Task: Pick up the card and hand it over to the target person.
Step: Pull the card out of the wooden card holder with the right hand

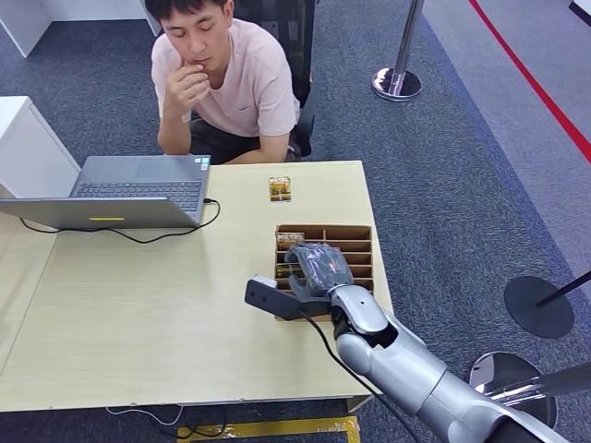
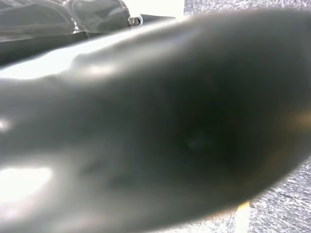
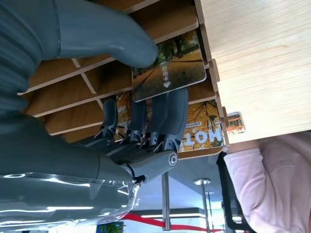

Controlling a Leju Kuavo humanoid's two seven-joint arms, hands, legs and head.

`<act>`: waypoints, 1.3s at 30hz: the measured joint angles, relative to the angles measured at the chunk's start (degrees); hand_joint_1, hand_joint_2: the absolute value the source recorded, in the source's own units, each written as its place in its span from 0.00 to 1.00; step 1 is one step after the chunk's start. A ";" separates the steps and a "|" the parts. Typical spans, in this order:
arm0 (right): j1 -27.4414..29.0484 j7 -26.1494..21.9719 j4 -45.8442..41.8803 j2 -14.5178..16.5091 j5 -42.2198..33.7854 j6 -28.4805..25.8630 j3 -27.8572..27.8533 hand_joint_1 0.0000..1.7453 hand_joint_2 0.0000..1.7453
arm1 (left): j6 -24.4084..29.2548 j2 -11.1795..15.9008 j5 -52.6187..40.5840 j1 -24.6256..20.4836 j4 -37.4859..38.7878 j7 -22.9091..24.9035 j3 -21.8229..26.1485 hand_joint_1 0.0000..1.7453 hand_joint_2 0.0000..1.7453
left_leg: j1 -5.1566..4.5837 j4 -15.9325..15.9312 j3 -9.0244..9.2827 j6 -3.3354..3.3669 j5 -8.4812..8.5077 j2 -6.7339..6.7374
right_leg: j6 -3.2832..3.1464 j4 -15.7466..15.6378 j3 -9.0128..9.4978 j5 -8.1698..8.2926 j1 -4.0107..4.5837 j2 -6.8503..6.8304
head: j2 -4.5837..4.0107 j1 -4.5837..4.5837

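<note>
The card was pinched between the right hand thumb and fingers, above the wooden box. Pick-up seemed under way. Next, it should be carried to the person.

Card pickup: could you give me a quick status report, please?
Right hand over the slotted wooden box, thumb and fingers pinching a card. Not lifted clear yet. Person seated across the table; path open.

Autumn-tree card, brown rack, pale wood table.
</note>
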 joint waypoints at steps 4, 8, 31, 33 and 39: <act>-0.13 -0.01 0.87 0.39 0.13 0.30 0.40 0.67 1.00 | -0.32 0.03 0.32 0.00 0.00 -0.15 0.35 0.00 1.00 | 0.00 -0.01 0.01 0.00 0.00 0.02 | 0.00 0.00 0.00 0.01 0.00 0.02 | 0.00 0.00; -0.16 0.00 1.47 0.64 0.21 0.51 0.72 0.67 1.00 | -0.47 0.04 0.39 0.04 0.00 -0.26 0.44 0.00 1.00 | 0.00 -0.02 0.02 -0.01 0.00 0.02 | 0.00 -0.01 0.02 0.01 0.00 0.02 | 0.00 0.00; 0.84 -0.13 -0.26 -0.54 0.59 -0.47 0.05 1.00 1.00 | -1.67 -0.08 0.58 0.18 -0.08 -1.91 0.57 0.00 1.00 | 0.05 -0.05 -0.04 0.02 0.10 0.04 | -0.01 -0.13 -0.02 0.15 0.05 0.04 | 0.00 0.00; 1.11 -0.44 -1.02 -0.73 0.81 -1.49 -0.52 1.00 1.00 | -1.37 -0.08 0.46 0.16 -0.07 -1.65 0.53 0.00 1.00 | 0.05 -0.07 -0.06 0.02 0.12 0.03 | -0.02 -0.15 -0.02 0.18 0.06 0.04 | 0.00 0.00; 3.66 -5.61 -9.05 -2.74 3.91 -11.18 -7.30 1.00 1.00 | -0.59 -0.20 0.83 -0.06 -0.02 -1.89 1.29 0.00 1.00 | 0.01 0.06 -0.11 0.02 0.03 -0.12 | 0.02 -0.01 -0.04 0.03 0.02 -0.11 | 0.00 0.00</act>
